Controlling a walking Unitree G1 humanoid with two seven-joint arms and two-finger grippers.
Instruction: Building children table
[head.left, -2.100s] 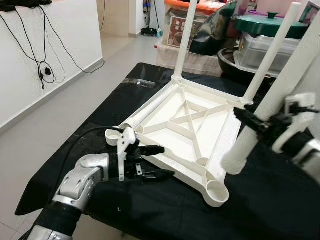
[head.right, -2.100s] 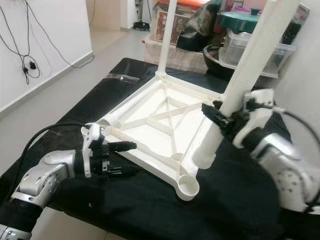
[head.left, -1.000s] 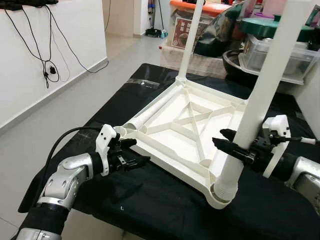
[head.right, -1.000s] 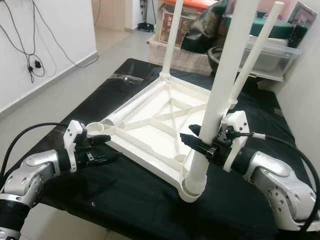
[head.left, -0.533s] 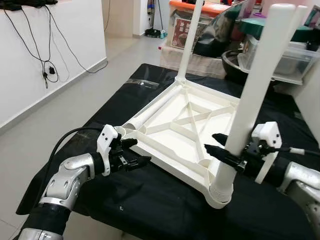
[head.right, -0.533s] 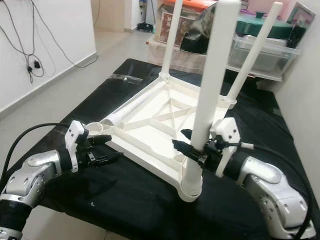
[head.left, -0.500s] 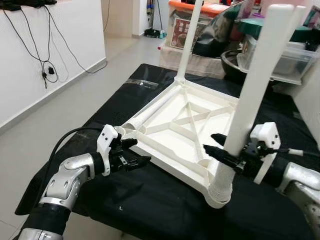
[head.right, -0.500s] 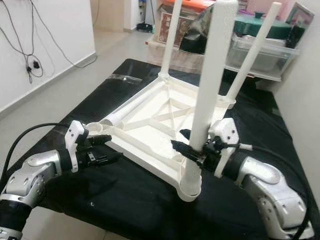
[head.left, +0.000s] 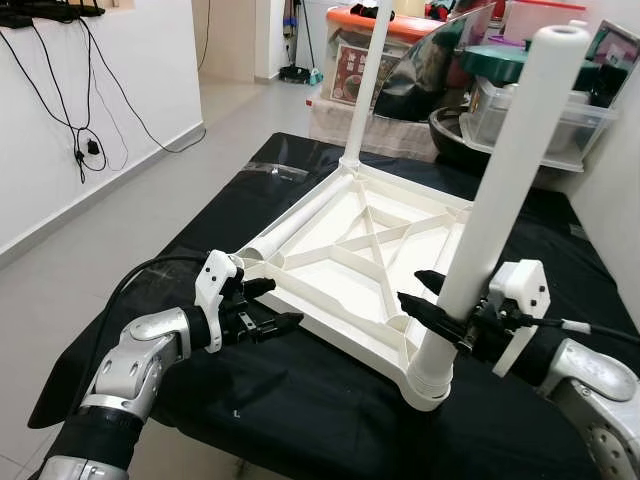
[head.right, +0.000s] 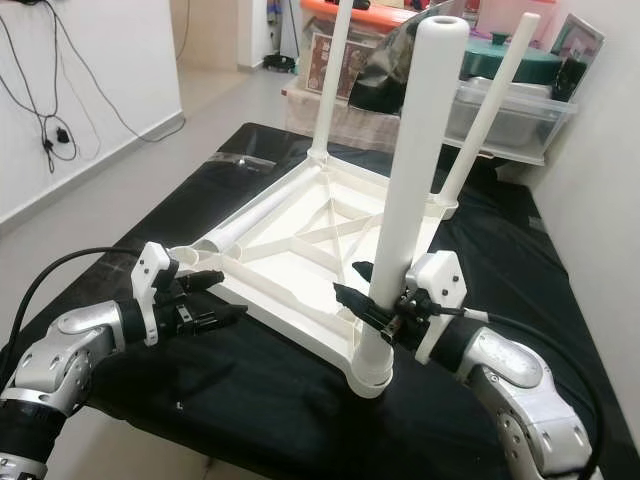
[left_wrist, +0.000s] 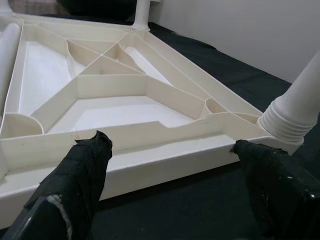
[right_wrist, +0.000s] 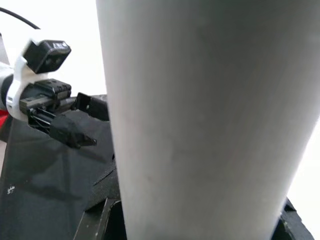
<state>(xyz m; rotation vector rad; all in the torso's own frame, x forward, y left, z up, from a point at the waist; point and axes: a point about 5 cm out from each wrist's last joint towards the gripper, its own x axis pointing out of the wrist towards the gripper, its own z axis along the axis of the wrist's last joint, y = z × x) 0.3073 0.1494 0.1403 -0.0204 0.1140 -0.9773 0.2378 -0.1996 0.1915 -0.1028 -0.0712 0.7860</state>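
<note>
Right claw (head.left: 440, 305) clamped low on white leg (head.left: 500, 180), standing in near corner socket, lower right. Left claw (head.left: 268, 305) open beside upturned table frame (head.left: 350, 250), centre, on black tabletop (head.left: 300, 420). Leg likely light, rigid, smooth; grip low.

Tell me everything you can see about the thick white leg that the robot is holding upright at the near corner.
The white table leg is a smooth, round tube that looks like plastic, with a hollow top and ribbed rings at its base. It stands nearly upright, its base in the near corner socket of the upturned white tabletop. The right end effector is clamped around its lower part, just above the ribs. Two thinner-looking legs rise at the far corners.
</note>
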